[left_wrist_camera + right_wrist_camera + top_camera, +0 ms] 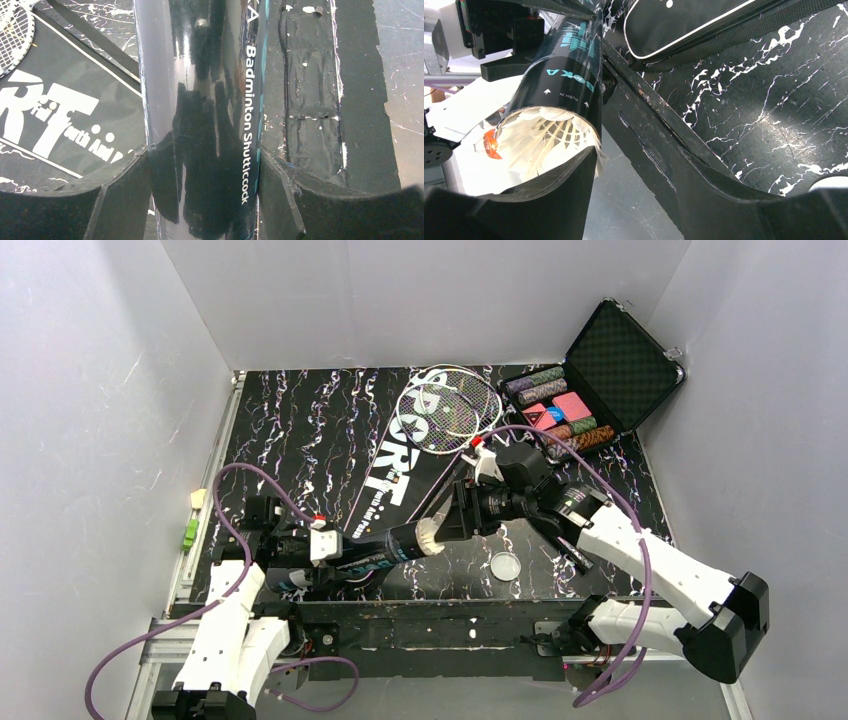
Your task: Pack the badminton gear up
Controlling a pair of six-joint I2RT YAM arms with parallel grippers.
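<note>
There are two rackets at 12 o'clock on the table, with their heads overlapping. They lie partly over the wide end of one black bag lettered "SPORT". One black tube is at about 7 o'clock, near the front edge, and its open mouth points toward 3 o'clock. One shuttlecock shows in this mouth, feathers outward; if more sit behind it, I cannot tell. The left gripper is closed around the tube, one finger on each side. The right gripper stands at the tube mouth with jaws apart and holds nothing. One clear round lid lies at 5 o'clock. One open case with poker chips is at 2 o'clock. The table is black with white marble veins, and plain pale walls close three sides
</note>
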